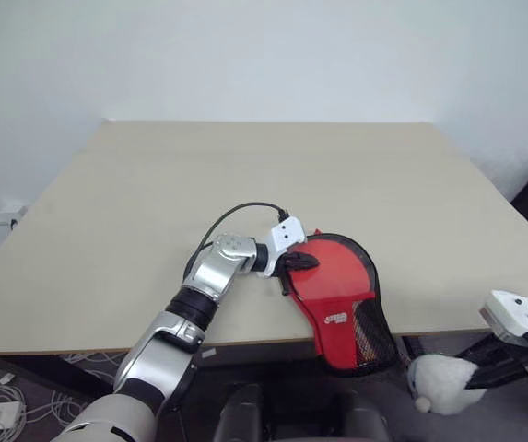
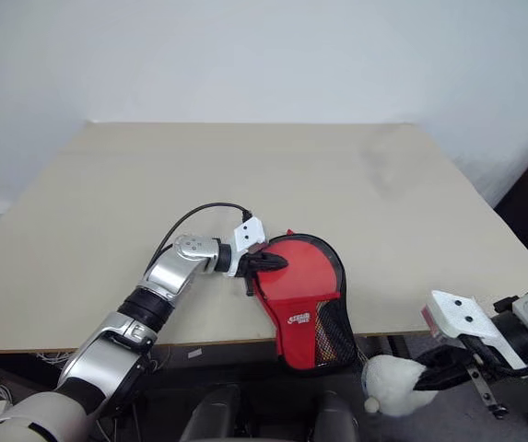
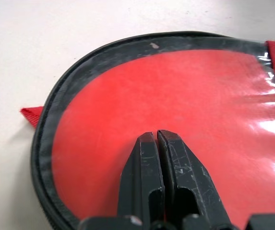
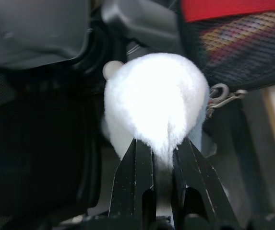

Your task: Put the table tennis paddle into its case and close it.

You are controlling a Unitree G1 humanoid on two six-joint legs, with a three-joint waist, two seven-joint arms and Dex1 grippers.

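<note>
- A pale wooden bench (image 1: 153,203) stands against a plain white wall, its top bare but for one item at the near edge.
- The left tool (image 1: 293,262) rests its shut fingers (image 3: 159,163) on the clear plastic panel of the case (image 1: 337,304), pressing near the rounded end.
- The case lies flat, its narrow mesh-pocket end hanging over the bench's near edge; red shows through the clear panel, so the table tennis paddle (image 3: 166,105) seems already inside.
- Judging by that, insertion is done; closing looks under way or finished, though the zip's state cannot be told.
- The right tool (image 2: 434,373), off the bench's near right corner, has its fingers narrowly pinched on a white fluffy pompom (image 4: 156,100) that carries a small metal clip, apparently the case's zip pull.
</note>
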